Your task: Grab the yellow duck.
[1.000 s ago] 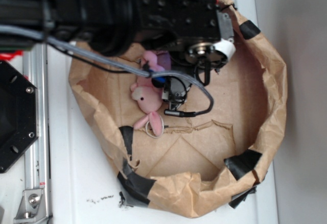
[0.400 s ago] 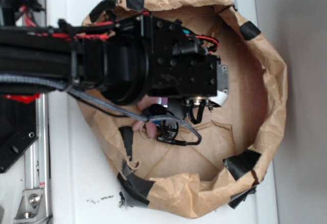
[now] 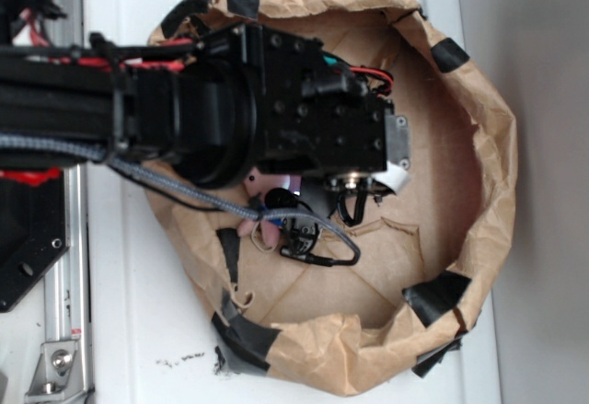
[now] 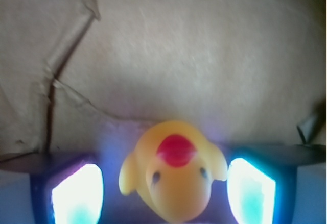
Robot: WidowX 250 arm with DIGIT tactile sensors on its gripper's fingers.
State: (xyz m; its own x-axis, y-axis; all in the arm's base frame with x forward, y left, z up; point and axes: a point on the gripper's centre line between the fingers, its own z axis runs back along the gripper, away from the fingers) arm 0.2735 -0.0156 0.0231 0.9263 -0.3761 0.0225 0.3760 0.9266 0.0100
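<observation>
In the wrist view the yellow duck (image 4: 173, 175) fills the lower middle, its red-orange beak facing the camera, lying on the brown paper floor. My gripper (image 4: 163, 185) is open and straddles it. The left finger (image 4: 76, 193) stands a small gap away from the duck, while the right finger (image 4: 251, 189) sits right at its wing. In the exterior view the duck is hidden beneath the black arm (image 3: 276, 119), which reaches into the paper bag (image 3: 488, 146).
A pink plush (image 3: 262, 229) peeks out under the arm, next to the gripper's black cable loop (image 3: 322, 248). The bag's crumpled walls, patched with black tape (image 3: 433, 294), ring the workspace. A torn paper flap (image 4: 56, 71) lies ahead to the left.
The arm has swung from the bag's far rim toward its middle, covering most of the pink plush. In the last half second it barely shifted.
</observation>
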